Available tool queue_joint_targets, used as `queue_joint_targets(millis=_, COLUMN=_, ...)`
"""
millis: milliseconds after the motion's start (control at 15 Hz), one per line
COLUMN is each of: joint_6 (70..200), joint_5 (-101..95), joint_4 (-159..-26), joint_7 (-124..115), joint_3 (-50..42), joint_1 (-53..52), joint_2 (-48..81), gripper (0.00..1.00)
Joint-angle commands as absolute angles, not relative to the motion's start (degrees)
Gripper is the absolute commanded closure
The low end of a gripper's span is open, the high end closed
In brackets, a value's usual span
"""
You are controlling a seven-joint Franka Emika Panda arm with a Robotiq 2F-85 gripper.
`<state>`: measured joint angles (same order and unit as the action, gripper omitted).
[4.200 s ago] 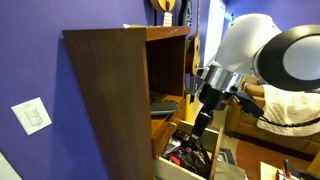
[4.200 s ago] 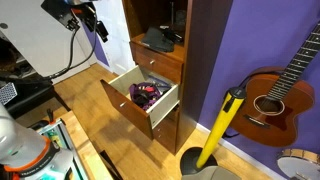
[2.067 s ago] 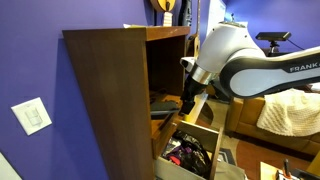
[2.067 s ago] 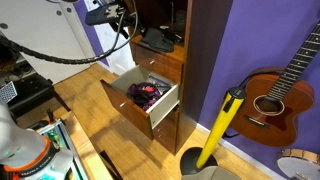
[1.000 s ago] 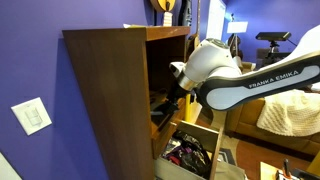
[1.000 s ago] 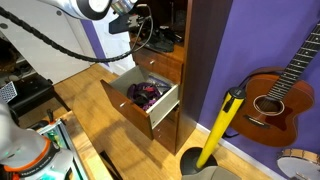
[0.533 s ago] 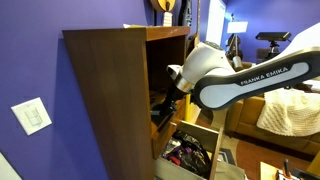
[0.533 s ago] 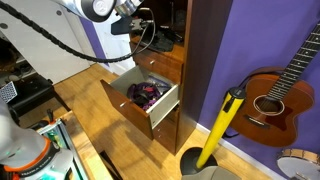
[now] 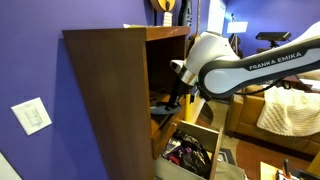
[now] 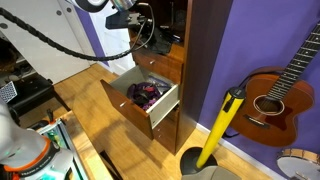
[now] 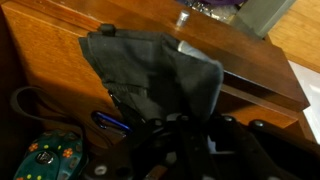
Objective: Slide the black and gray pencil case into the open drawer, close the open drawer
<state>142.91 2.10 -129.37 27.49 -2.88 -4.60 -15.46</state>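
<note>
The black and gray pencil case [image 11: 150,70] lies flat on the wooden shelf [image 11: 55,55] of the brown cabinet, above the open drawer [image 10: 118,102]. In the wrist view my gripper [image 11: 203,118] is at the case's near edge, and its dark fingers look shut on the fabric. In both exterior views the arm reaches into the shelf compartment, with the gripper [image 9: 171,102] [image 10: 144,29] at the pencil case [image 9: 160,112] [image 10: 158,41]. The open drawer [image 9: 205,133] is pulled out below, its pale inner walls showing.
Purple-and-black clutter [image 10: 146,93] [image 9: 187,153] fills the drawer. A guitar [image 10: 276,96] leans on the purple wall beside a yellow tool [image 10: 222,125] standing on a black round base. A teal device [image 11: 48,160] and cables lie on the shelf.
The jaws have come together on the near edge of the pencil case. The arm has moved sideways, carrying the gripper into the shelf compartment.
</note>
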Motion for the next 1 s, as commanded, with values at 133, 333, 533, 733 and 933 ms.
queue_joint_targets(millis=133, joint_6=134.7, joint_5=3.3, joint_4=-132.4, joint_7=29.3, joint_3=-4.4, joint_1=-5.1, joint_2=-21.7, gripper=0.97)
queue_joint_targets(millis=333, joint_6=131.8, joint_5=3.7, joint_4=-134.4, joint_7=31.2, joint_3=-5.5, joint_1=-5.5, joint_2=-25.2, gripper=0.96)
queue_joint_targets(millis=533, joint_6=130.0, joint_5=2.5, joint_4=-136.8, joint_7=33.0, joint_3=-6.4, joint_1=-5.3, joint_2=-28.7, gripper=0.96)
queue_joint_targets(millis=733, joint_6=128.4, joint_5=2.5, joint_4=-139.0, joint_7=36.8, joint_3=-8.0, joint_1=-5.5, joint_2=-31.9, gripper=0.96)
queue_joint_targets(millis=933, joint_6=126.4, joint_5=2.6, joint_4=-140.9, joint_7=40.6, joint_3=-9.4, joint_1=-5.7, joint_2=-34.7, gripper=0.96)
